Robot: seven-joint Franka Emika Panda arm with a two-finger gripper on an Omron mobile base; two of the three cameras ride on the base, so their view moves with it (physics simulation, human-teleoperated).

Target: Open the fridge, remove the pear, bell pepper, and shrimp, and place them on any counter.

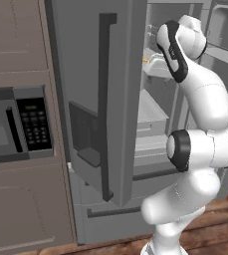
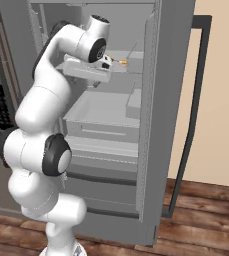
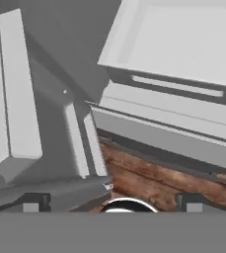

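Grey steel fridge (image 1: 85, 74) with dark bar handles (image 1: 104, 104), pale grey drawers (image 2: 103, 117) inside, tiny orange shrimp (image 2: 122, 61), black-keypad grey microwave (image 1: 16, 124), brown wood-grain floor (image 2: 201, 210), beige wall (image 2: 221, 100).

Arm (image 1: 205, 99): glossy white rounded casing in bulbous segments; black bands ringing the joints; round white joint caps; smooth shell; small dark finger tips (image 3: 33, 203) on the hand.

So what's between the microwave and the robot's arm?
An open fridge door with a dark bar handle stands between the microwave and the arm, in the left base view.
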